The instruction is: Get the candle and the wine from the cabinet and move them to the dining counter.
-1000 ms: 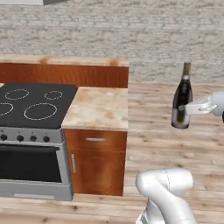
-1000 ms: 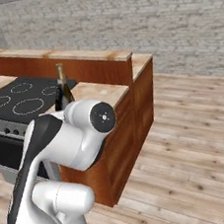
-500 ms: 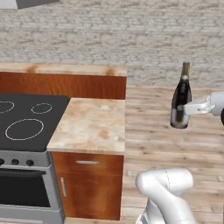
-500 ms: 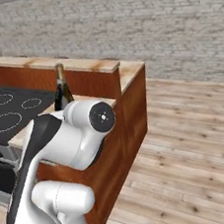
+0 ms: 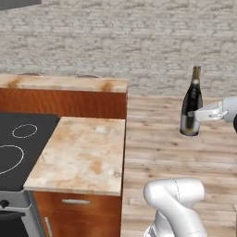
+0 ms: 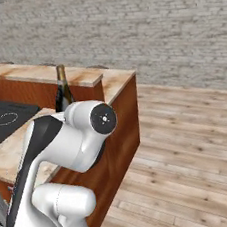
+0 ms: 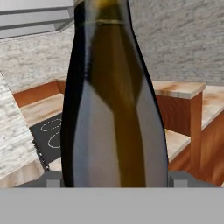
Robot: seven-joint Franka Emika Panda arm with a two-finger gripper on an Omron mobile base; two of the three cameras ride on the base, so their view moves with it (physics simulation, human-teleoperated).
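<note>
The wine [image 5: 191, 104], a dark glass bottle with a pale foil top, hangs upright in the air over the wood floor to the right of the counters. My gripper [image 5: 195, 115] is shut on its lower body from the right. The bottle [image 7: 113, 109] stands close up in the hand view, with a fingertip [image 7: 53, 179] at each side of its base. Its neck [image 6: 62, 86] rises behind my arm in the right base view. The dining counter [image 5: 65, 83], beige stone on a reddish wood front, runs at the back left. The candle and the cabinet are out of view.
A lower beige stone counter [image 5: 83, 152] over a drawer sits next to a black stovetop [image 5: 18, 143] at the left. Wood plank floor [image 5: 162, 152] stretches to the right, up to a grey brick wall [image 5: 139, 41].
Both base views have shifted as the base drives: stove and counters slide left and loom nearer. The bottle stays in the gripper at the same place in view.
</note>
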